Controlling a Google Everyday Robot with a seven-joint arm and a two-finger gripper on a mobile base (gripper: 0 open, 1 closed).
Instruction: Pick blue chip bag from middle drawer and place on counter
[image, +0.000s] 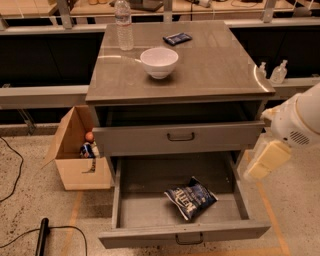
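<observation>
Status: you have not yet begun the pick. The middle drawer (145, 206) stands pulled fully out, so access is provided, but the grasp, the lift and the placing all remain to be done. The blue chip bag (191, 198) lies flat on the drawer's floor, right of its centre and toward its front wall, crinkled, with the white lettering facing up. It touches no side wall, and nothing else is in the drawer with it. The gripper (266, 160) hangs outside the drawer, just beyond its right wall and above the level of its rim, well apart from the bag. It is set wide open, and it holds nothing that can be seen. The worktop (215, 67), directly above and behind the drawer, is the destination. It carries a white bowl (159, 62), whose inside looks empty from this angle, a clear water bottle (124, 25) and a small flat dark blue packet (177, 38), which is not your target. To the drawer's right-hand side the worktop has bare surface, judged enough to take the bag. The upper drawer front (145, 139), directly above the open drawer, is pulled partly out, and its dark inside looks empty. Left of the drawer, an open cardboard box (75, 172) on the floor holds a small orange round item and at least one other thing too small to identify.
</observation>
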